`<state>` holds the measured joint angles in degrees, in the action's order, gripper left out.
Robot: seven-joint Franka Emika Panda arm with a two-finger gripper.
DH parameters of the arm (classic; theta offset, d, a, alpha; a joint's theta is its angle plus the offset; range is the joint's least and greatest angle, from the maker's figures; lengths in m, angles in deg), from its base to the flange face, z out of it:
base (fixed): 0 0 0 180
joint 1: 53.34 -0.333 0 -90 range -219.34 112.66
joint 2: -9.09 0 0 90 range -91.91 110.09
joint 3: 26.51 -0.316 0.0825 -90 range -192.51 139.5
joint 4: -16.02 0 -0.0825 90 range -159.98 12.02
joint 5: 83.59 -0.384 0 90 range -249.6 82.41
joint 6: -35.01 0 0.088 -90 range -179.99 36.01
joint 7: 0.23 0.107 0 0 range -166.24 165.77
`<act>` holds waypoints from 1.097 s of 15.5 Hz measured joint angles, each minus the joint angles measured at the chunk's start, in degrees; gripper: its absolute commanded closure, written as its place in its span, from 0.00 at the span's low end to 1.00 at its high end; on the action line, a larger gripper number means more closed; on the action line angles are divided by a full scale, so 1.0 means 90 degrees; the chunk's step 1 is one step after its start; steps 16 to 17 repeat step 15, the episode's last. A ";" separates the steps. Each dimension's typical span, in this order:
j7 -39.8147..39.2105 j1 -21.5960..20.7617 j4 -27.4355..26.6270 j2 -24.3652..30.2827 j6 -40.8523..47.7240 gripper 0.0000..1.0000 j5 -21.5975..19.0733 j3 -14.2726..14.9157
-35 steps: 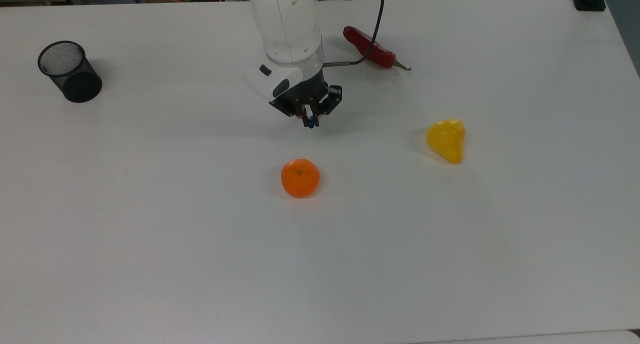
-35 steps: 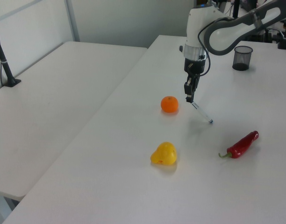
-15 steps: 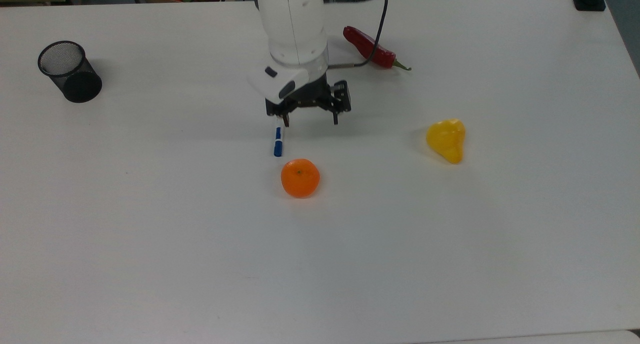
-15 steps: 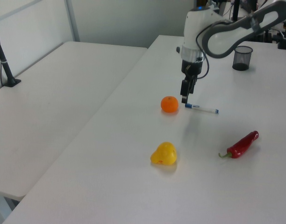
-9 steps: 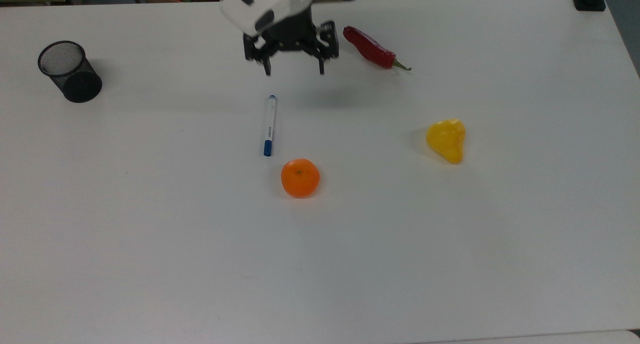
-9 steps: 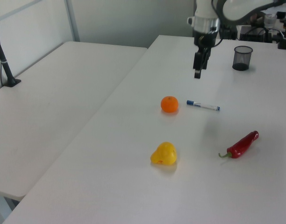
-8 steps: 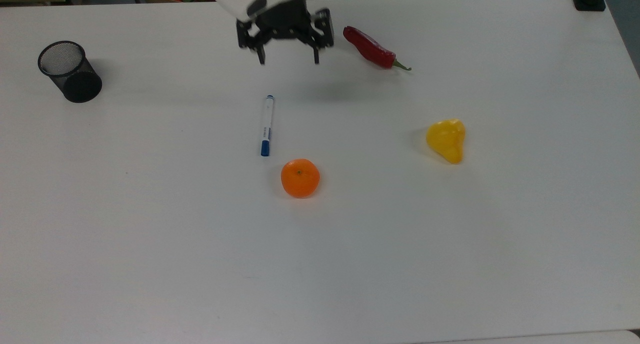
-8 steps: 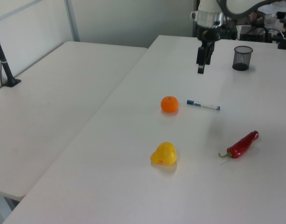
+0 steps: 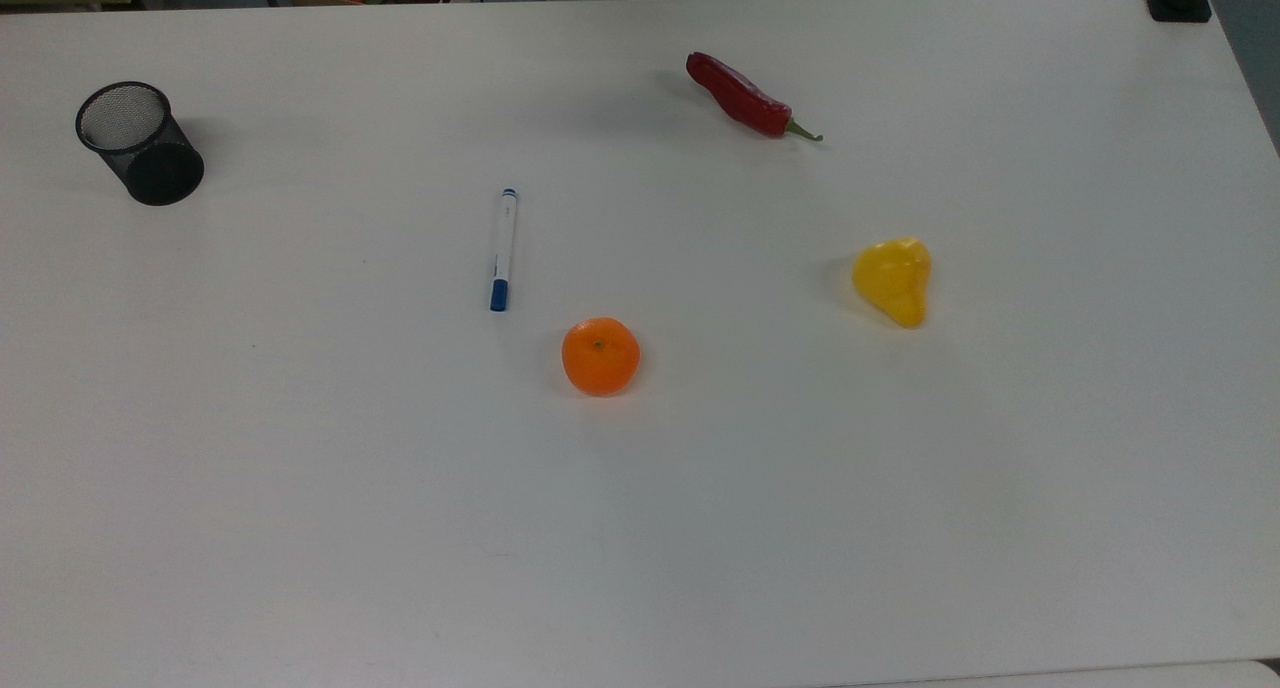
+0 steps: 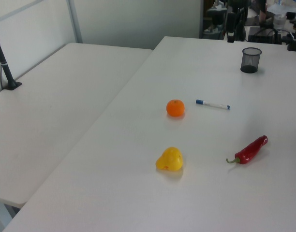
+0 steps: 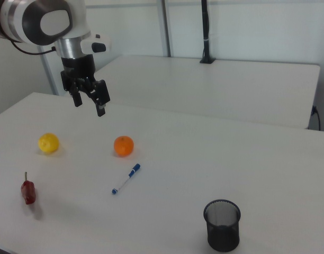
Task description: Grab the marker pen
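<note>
Marker pen (image 9: 503,249) lies flat on the table (image 9: 900,488) well below the raised gripper (image 11: 88,101), whose jaws hang spread and empty; light, stiff and prone to rolling, it looks best pinched across mid-barrel.

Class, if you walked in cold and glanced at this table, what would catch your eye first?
The bright orange near the table's middle, with the marker pen lying flat just beside it. A red chilli and a yellow pear-shaped fruit sit farther off. In the right view, the gripper hangs open high above the table.
</note>
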<state>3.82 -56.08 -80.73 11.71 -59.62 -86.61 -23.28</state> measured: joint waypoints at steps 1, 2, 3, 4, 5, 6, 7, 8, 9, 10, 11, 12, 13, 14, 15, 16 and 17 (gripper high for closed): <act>0.0000 -0.0029 0.0015 0.0024 0.0000 0.00 0.0000 0.0072; -0.0005 -0.0071 0.0019 0.0040 0.0000 0.00 -0.0001 0.0154; -0.0067 -0.0107 0.0021 0.0045 0.0000 0.00 -0.0021 0.0231; -0.0213 -0.0139 0.0024 0.0045 -0.0001 0.00 -0.0047 0.0288; -0.0410 -0.0152 0.0026 0.0045 -0.0022 0.00 -0.0072 0.0316; -0.0611 -0.0152 0.0028 0.0045 -0.0085 0.00 -0.0081 0.0329; -0.0836 -0.0152 0.0028 0.0043 -0.0219 0.00 -0.0084 0.0341; -0.0982 -0.0152 0.0028 0.0040 -0.0342 0.00 -0.0086 0.0350; -0.1106 -0.0152 0.0028 0.0037 -0.0440 0.00 -0.0087 0.0358; -0.1177 -0.0152 0.0028 0.0035 -0.0485 0.00 -0.0087 0.0364; -0.1187 -0.0152 0.0028 0.0035 -0.0500 0.00 -0.0087 0.0367; -0.1190 -0.0152 0.0028 0.0035 -0.0502 0.00 -0.0087 0.0367; -0.1195 -0.0152 0.0028 0.0035 -0.0502 0.00 -0.0087 0.0368; -0.1197 -0.0152 0.0028 0.0035 -0.0502 0.00 -0.0087 0.0368; -0.1197 -0.0152 0.0028 0.0035 -0.0502 0.00 -0.0087 0.0368; -0.1197 -0.0152 0.0028 0.0035 -0.0502 0.00 -0.0087 0.0368; -0.1197 -0.0152 0.0028 0.0035 -0.0502 0.00 -0.0087 0.0368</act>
